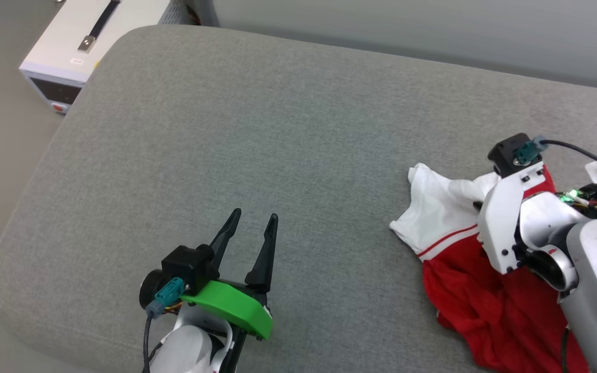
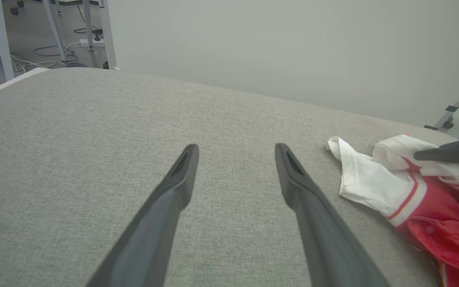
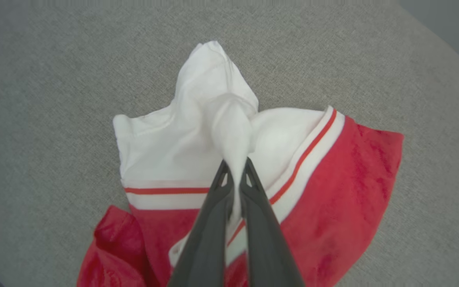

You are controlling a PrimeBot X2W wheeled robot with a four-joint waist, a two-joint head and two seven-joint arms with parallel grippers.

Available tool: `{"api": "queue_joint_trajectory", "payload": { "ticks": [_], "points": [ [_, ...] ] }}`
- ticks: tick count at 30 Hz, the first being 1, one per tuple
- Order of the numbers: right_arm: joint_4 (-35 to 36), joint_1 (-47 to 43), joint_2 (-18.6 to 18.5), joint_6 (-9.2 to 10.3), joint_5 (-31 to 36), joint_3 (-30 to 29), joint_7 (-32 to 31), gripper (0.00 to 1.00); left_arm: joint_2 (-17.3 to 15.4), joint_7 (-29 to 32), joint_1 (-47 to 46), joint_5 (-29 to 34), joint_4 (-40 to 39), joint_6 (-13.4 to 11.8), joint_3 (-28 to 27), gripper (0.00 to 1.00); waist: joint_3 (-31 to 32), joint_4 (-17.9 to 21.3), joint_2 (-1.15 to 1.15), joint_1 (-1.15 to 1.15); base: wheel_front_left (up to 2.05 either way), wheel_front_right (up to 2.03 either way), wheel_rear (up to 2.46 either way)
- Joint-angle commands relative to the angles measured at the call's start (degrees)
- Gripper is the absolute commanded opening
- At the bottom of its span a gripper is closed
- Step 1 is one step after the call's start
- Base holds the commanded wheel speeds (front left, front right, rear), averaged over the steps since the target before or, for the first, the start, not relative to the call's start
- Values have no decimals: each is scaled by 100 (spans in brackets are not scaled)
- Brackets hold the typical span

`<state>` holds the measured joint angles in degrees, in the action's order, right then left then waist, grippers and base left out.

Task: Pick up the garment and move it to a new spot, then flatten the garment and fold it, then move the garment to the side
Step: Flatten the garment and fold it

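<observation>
The garment [image 1: 459, 269] lies crumpled at the right of the grey cushioned surface [image 1: 226, 129], red body toward me and white sleeves with red stripe trim toward the middle. My right gripper [image 3: 235, 167] is shut on a pinched fold of white sleeve fabric of the garment [image 3: 221, 119]; in the head view its white wrist housing hides the fingers. The left wrist view shows the garment [image 2: 377, 183] at the right, with one right finger [image 2: 448, 153] lying across it. My left gripper [image 1: 255, 216] [image 2: 236, 149] is open over bare cushion, well left of the garment, holding nothing.
A white box-shaped device [image 1: 91, 36] with a black strap stands off the cushion's far left corner. The cushion's rounded edges run along the left and near sides. A pale wall rises behind it; table legs and cables [image 2: 54, 40] stand on the floor beyond.
</observation>
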<state>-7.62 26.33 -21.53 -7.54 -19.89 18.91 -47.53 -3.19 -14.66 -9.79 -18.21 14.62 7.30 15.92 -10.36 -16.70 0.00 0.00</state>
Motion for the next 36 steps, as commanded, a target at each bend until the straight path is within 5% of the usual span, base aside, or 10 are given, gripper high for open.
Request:
{"api": "queue_joint_trajectory", "payload": {
  "ticks": [1, 16, 24, 25, 26, 27, 36],
  "points": [
    [74, 81, 20, 5, -24, -78, 81, 0, 31, -34, -46, -11, 18, 18, -38, 100, 130, 177, 0, 0, 0, 0, 0],
    [679, -899, -132, 5, -236, -2121, 952, 0, 24, -34, 41, 73, -34, 18, -278, 100, 333, 1151, 0, 0, 0, 0, 0],
    [-484, -1165, 127, 5, -60, -3466, 1805, 0, -11, -34, -59, 91, -30, 18, -302, 100, 178, 1478, 0, 0, 0, 0, 0],
    [-701, -1141, 184, 5, 38, -3627, 1921, 36, -27, -34, -71, 88, -17, 18, -296, 100, 165, 1499, 0, 0, 0, 0, 0],
    [-872, -1127, 226, 5, 143, -3746, 2004, 59, -40, -34, -78, 86, -5, 19, -295, 100, 158, 1515, 0, 0, 0, 0, 0],
    [-1087, -1117, 281, 5, 251, -3845, 2048, 100, -53, -34, -86, 80, 7, 19, -295, 100, 156, 1529, 0, 0, 0, 0, 0],
    [-1576, -932, 471, 5, 679, -3934, 2839, 100, -98, -34, -47, 50, 86, 19, -368, 100, 267, 1629, 0, 0, 0, 0, 0]
  ]
}}
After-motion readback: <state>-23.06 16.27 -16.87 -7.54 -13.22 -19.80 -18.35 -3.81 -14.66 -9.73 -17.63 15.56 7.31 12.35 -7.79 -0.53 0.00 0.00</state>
